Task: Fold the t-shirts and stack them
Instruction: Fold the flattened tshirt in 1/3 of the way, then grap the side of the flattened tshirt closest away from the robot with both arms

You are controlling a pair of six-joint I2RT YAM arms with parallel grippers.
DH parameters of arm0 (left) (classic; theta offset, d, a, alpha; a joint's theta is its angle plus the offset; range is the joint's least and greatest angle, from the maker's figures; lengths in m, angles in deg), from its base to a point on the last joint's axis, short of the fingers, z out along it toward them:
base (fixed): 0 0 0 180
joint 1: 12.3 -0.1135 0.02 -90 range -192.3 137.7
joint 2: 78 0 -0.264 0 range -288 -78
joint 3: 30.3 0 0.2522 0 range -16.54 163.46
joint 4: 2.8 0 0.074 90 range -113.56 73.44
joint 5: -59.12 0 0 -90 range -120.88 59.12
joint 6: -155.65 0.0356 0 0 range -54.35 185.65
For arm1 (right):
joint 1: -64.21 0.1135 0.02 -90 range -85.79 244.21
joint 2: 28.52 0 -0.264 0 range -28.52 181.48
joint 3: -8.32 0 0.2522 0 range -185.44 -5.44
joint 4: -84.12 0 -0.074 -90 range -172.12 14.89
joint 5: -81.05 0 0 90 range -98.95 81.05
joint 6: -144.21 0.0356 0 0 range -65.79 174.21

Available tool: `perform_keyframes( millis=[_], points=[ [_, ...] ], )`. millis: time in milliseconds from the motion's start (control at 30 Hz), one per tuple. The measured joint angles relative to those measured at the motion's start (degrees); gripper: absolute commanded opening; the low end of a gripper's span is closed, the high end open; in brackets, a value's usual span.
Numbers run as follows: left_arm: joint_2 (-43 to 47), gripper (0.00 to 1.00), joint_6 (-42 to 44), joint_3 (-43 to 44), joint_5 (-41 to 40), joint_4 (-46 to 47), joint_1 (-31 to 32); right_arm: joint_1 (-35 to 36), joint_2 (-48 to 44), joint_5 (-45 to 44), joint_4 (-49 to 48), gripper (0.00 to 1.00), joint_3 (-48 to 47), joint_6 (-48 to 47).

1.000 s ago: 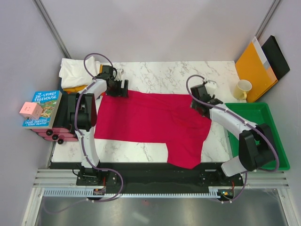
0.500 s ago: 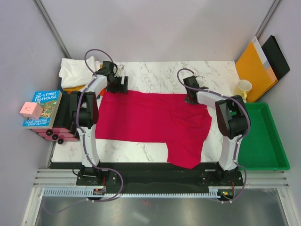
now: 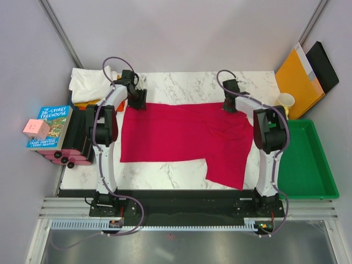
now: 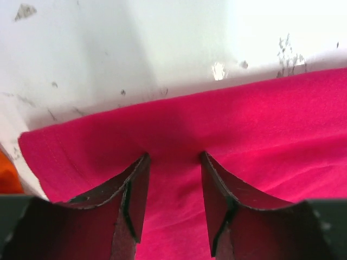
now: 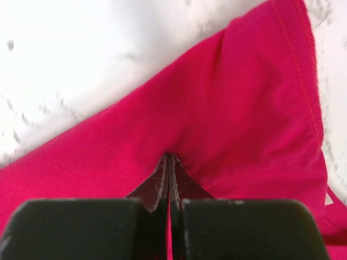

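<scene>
A large crimson red t-shirt (image 3: 181, 137) lies spread flat on the marble table. My left gripper (image 3: 135, 101) is at the shirt's far left corner. In the left wrist view, the left gripper (image 4: 173, 157) has its jaws apart, tips pressed into the red t-shirt (image 4: 255, 135) just inside its edge. My right gripper (image 3: 231, 104) is at the far right corner. In the right wrist view, the right gripper (image 5: 169, 157) is shut on a pinch of the red t-shirt (image 5: 244, 108). A white t-shirt (image 3: 91, 82) lies on an orange one (image 3: 82, 103) at the far left.
Books (image 3: 52, 126) with a pink cube (image 3: 36, 128) on top sit off the table's left side. A green tray (image 3: 308, 165) stands at the right. Behind the tray are a cream mug (image 3: 285, 100), an orange-yellow envelope (image 3: 297, 74) and a black folder (image 3: 324, 66).
My right gripper moved to the shirt's far right corner and shut on it. The left jaws narrowed at the far left corner. The shirt shifted right and toward the far side.
</scene>
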Motion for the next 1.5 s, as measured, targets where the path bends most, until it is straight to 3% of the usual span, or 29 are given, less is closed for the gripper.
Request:
perform_keyframes(
  millis=[167,400,533,667,767,933,1067,1267,1400,1500],
  points=[
    [-5.68,0.50,0.04,10.10,0.44,-5.09,0.33,-2.47,4.90,0.68,3.06,0.00,-8.22,-0.33],
    [-15.41,0.59,0.85,27.91,-0.09,-10.71,0.72,-3.37,14.78,1.25,8.04,0.01,-24.87,-1.22],
    [-17.57,0.75,1.57,31.85,-0.70,-11.41,0.72,-3.50,18.97,2.12,9.88,0.01,-32.20,-1.42],
    [-17.14,0.98,1.40,31.32,-1.16,-10.71,0.66,-3.56,16.87,3.08,5.31,0.34,-27.65,-1.99],
    [-12.94,1.00,0.48,24.44,-1.03,-7.65,0.09,-3.15,9.60,3.69,0.85,0.52,-16.11,-2.64],
    [-1.95,1.00,-0.66,15.08,-0.50,-4.52,-1.60,-1.25,-1.53,3.65,-0.63,0.76,-8.15,-3.39],
    [12.31,1.00,-0.85,4.57,-0.04,-0.39,-2.29,1.73,-14.71,2.14,-1.55,0.77,-1.03,-4.11],
    [37.48,1.00,-0.79,-25.11,0.48,3.10,-1.90,7.65,-38.91,-1.18,-2.40,0.73,16.50,-4.50],
    [45.57,0.98,-0.52,-40.81,0.81,1.53,-1.88,10.27,-51.84,-3.50,0.94,0.73,28.83,-4.37],
    [49.66,0.93,-0.13,-48.65,1.99,-0.98,-1.90,11.28,-56.61,-4.52,4.24,0.72,33.46,-4.17]
  ],
)
